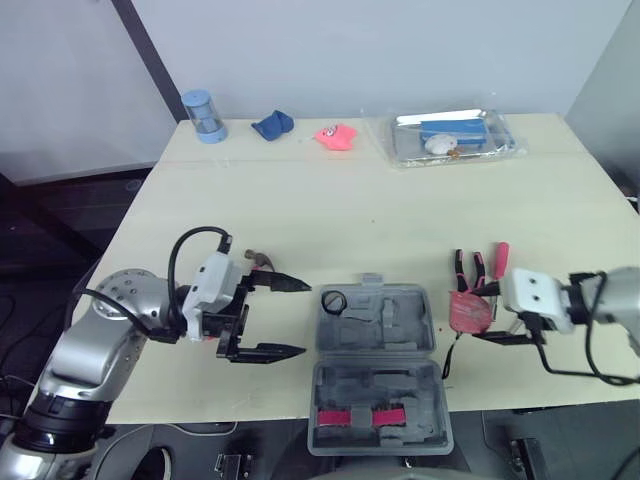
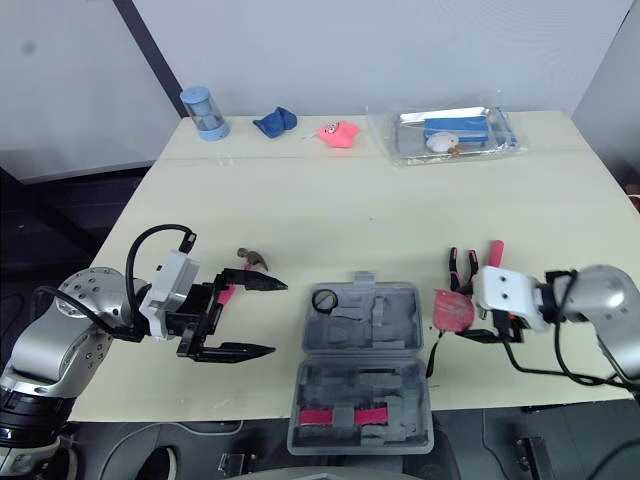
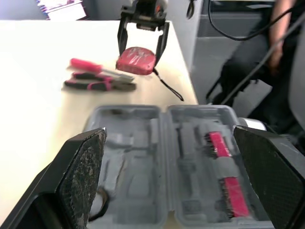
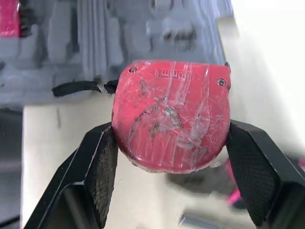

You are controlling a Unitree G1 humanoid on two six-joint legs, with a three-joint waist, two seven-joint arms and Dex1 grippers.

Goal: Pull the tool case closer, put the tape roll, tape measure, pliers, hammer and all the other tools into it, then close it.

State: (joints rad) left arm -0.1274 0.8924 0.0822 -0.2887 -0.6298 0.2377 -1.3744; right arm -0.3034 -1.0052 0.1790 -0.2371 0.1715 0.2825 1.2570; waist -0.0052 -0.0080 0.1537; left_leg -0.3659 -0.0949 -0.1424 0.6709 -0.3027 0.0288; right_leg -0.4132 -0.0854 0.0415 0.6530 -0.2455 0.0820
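Right, tape measure (image 4: pixel 171 119) is clamped in the right gripper (image 1: pixel 478 316). The red body sits between the two fingers, pads (image 4: pixel 102 167) touching both its sides. It sits at 3 o'clock of the tool case (image 1: pixel 425 320), just beside the case wall. It hangs above the table.

Tool case lies open at 6 o'clock of the table, its near half over the front edge. Tape roll (image 1: pixel 333 301) sits in the far half, at its 10 o'clock corner. A pink strip (image 1: pixel 360 416) lies in the near half.

Left gripper (image 1: pixel 302 318) is spread wide and empty, at 9 o'clock of the case, tips pointing at it, not touching.

Head views place the rest. Pliers (image 1: pixel 466 268) and screwdriver (image 1: pixel 498 258) lie side by side at 12 o'clock of the tape measure. Hammer (image 1: pixel 262 260) is at 12 o'clock of the left gripper, partly hidden behind it.

Right wrist view gives the pad contact and the tape measure's black strap (image 4: pixel 76 87) trailing toward the case. Left wrist view looks across the open case to the right gripper, with a person (image 3: pixel 281 43) past the table edge.
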